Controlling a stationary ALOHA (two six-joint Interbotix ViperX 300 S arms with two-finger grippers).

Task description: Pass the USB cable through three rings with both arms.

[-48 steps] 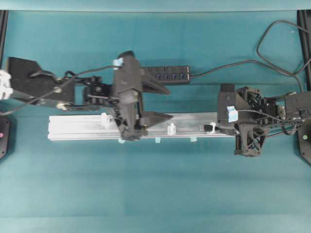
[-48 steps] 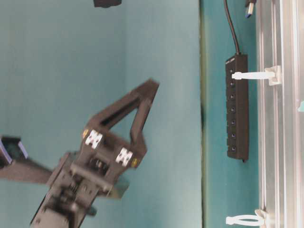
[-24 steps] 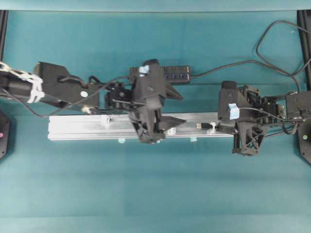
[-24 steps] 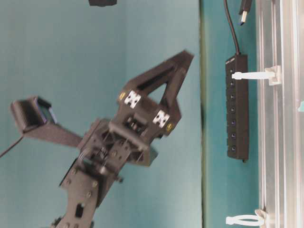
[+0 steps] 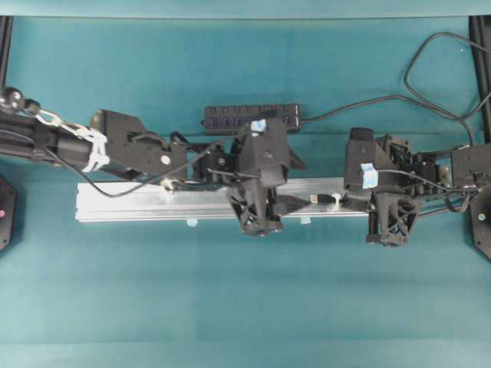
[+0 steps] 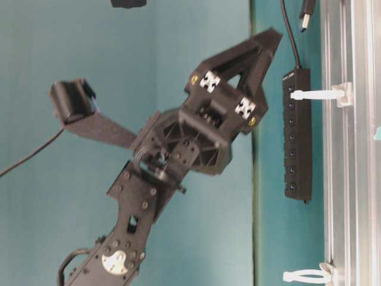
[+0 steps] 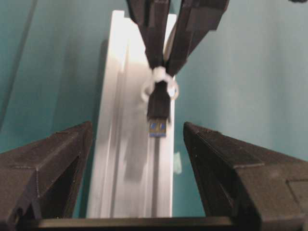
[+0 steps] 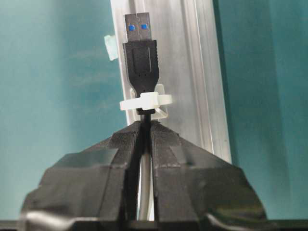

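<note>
Robotics lab bench, teal mat (image 5: pixel 245 307), aluminium rail (image 5: pixel 130 201) with cable rings, two black robot arms

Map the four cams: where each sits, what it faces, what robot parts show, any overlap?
Overhead: above, facing down on the rail; both arms.
Table-level: low and rotated; left pincer open, hub, two rings.
Left wrist: behind its open fingers, facing the USB plug through a ring.
Right wrist: behind the right pincer shut on the cable.
Shared: both wrist views show that plug and ring, opposite ends.
</note>
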